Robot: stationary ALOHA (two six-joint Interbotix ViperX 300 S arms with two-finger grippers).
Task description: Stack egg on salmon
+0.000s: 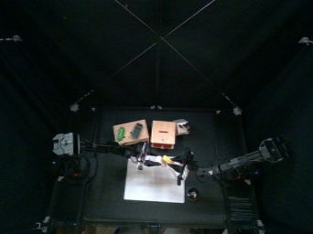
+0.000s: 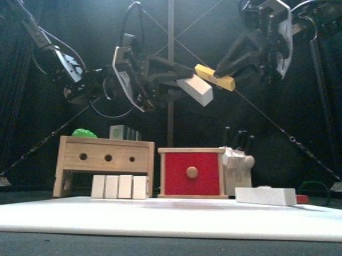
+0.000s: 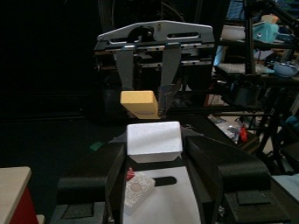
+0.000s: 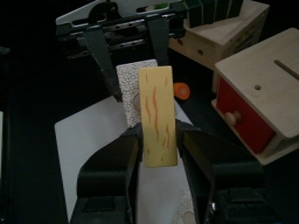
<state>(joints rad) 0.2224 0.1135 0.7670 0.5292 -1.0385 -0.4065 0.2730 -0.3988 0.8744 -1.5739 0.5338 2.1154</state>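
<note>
The egg (image 4: 158, 114) is a long yellow slab with orange streaks, and my right gripper (image 4: 159, 140) is shut on it in mid-air over the mat. Facing it, my left gripper (image 3: 155, 162) is shut on a white speckled block (image 3: 153, 140). In the front view the egg (image 2: 214, 76) sits just above and against the white block (image 2: 195, 92), high over the table. A pale speckled piece lies on the mat below; it may be the salmon, I cannot tell.
A white mat (image 1: 156, 187) covers the table's front. Behind it stand a wooden box with holes (image 2: 104, 160) with something green on top, a red-faced box (image 2: 194, 172) and a row of small white blocks (image 2: 120, 186). The pale speckled piece (image 2: 267, 196) lies at the right.
</note>
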